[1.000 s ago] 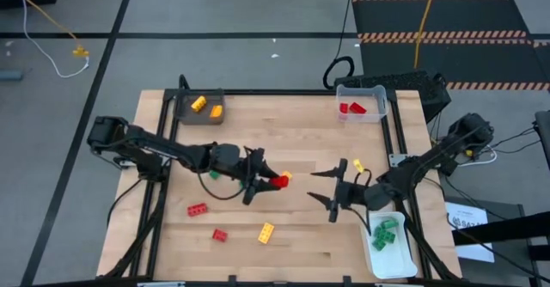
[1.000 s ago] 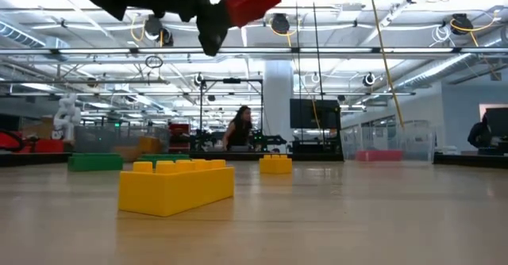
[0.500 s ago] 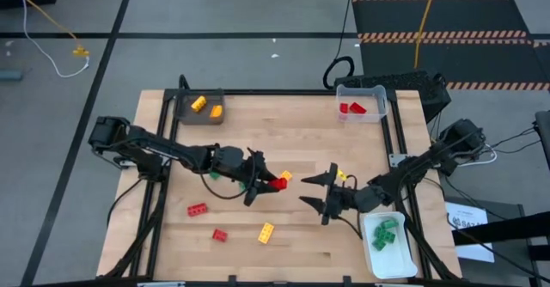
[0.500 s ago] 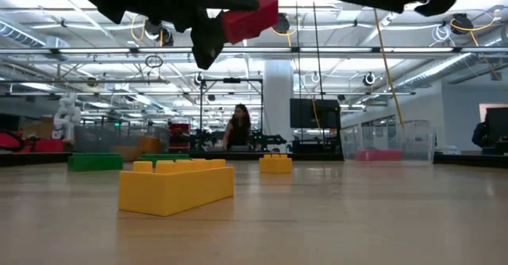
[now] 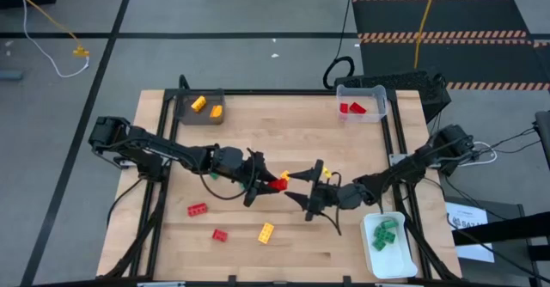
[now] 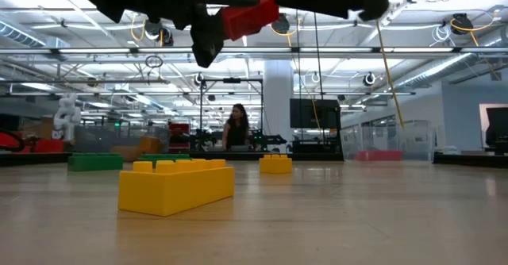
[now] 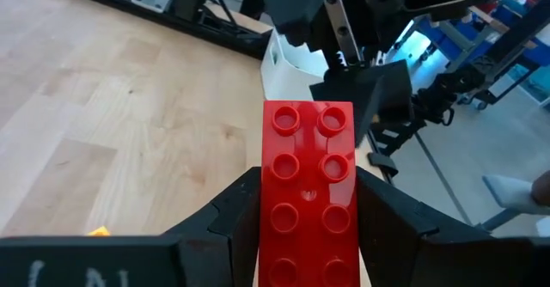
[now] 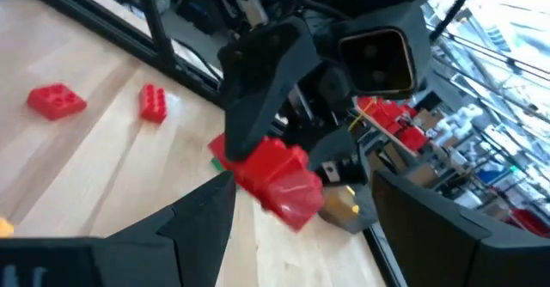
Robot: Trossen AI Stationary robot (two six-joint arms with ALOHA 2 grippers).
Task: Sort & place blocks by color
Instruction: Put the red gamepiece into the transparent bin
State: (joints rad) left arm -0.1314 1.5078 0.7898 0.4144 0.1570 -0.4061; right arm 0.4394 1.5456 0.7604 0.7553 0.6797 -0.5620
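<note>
The left pincer (image 5: 262,182) is clamped on a long red block (image 5: 278,183), holding it in the air above the middle of the worktop (image 5: 292,132). In the left wrist view the block's studded face (image 7: 307,192) sits squarely between the two fingers (image 7: 230,227), with its free end pointing at the other arm. The right pincer (image 5: 305,190) stands just beside that free end with its fingers spread wide, one either side of the line of the block, not yet touching it. This looks like a handover.

To do it well, I judge the right pincer should slide on until its fingers straddle the bare end of the red block, clear of the left fingers, and close across the smooth side walls, not the studs. The left pincer should let go only once the block is firmly pinched; a release too soon would drop it. Approach should be slow and level, since a nudge on the end could twist the block in the left grip.

Beyond the red block, a clear bin (image 5: 361,103) at the far right corner already holds red pieces, the likely goal. A dark tray (image 5: 198,106) at the far left corner holds yellow ones, and a white tray (image 5: 388,244) near the right arm holds green. A yellow block (image 5: 266,232) and two red blocks (image 5: 198,209) lie loose on the near side of the held block.
</note>
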